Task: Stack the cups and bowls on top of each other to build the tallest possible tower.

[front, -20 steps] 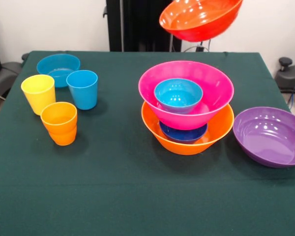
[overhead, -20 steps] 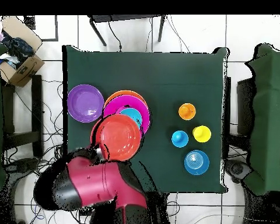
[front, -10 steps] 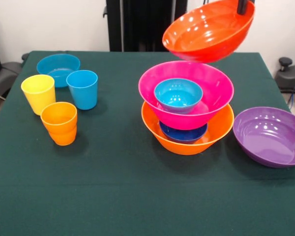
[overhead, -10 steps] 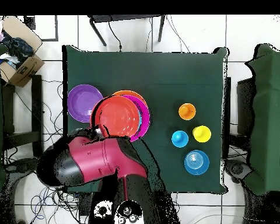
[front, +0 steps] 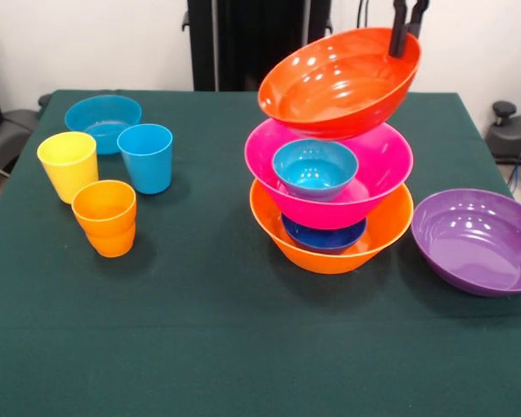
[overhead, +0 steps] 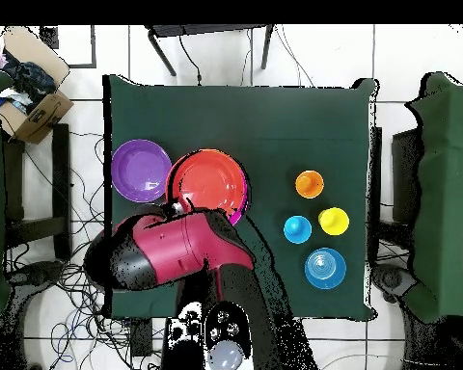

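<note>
**The Red-Orange Bowl Hangs Over the Tower**

The gripper (front: 403,30) pinches the far rim of the red-orange bowl (front: 339,80). Its fingers are closed tight on that rim. The bowl is tilted, with its open side tipped toward the camera across the table. It hangs right over the tower (front: 330,195), and its low side looks very close to the pink bowl (front: 382,169). I cannot tell if they touch.

The tower has four pieces so far. The big orange bowl (front: 330,248) sits on the table at the bottom. The dark blue bowl (front: 323,236) is inside it. The pink bowl rests on top of those, and the small teal bowl (front: 314,167) sits inside the pink one.

Lots of things are left to stack. The purple bowl (front: 478,239) waits just beside the tower. Well apart, on the other side of the table, stand the yellow cup (front: 68,165), the light blue cup (front: 145,156) and the orange cup (front: 105,217). The shallow light blue bowl (front: 102,122) sits behind them. So I think the job is a bit less than half done.

The table (front: 200,330) has a dark green cloth on it. From above, the floor is white tiles with many wires. A cardboard box (overhead: 33,92) sits at one side.
</note>
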Action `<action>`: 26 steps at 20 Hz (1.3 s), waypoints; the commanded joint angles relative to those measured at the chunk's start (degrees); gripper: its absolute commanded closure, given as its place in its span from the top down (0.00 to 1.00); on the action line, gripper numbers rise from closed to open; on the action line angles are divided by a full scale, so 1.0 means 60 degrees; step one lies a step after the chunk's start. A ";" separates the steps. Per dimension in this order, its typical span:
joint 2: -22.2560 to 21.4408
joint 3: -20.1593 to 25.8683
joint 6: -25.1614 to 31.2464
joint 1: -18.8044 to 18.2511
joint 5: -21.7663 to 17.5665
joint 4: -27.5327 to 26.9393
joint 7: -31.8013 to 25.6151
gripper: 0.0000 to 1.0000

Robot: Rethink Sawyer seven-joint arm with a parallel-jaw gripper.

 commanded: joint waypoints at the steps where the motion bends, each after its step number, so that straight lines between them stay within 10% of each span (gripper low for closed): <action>1: 0.0338 0.0499 0.0648 -0.0187 -0.1128 -0.0382 -0.1043 0.00; 26: 0.0639 -0.0002 0.0359 0.0104 -0.2212 -0.0364 -0.0196 0.00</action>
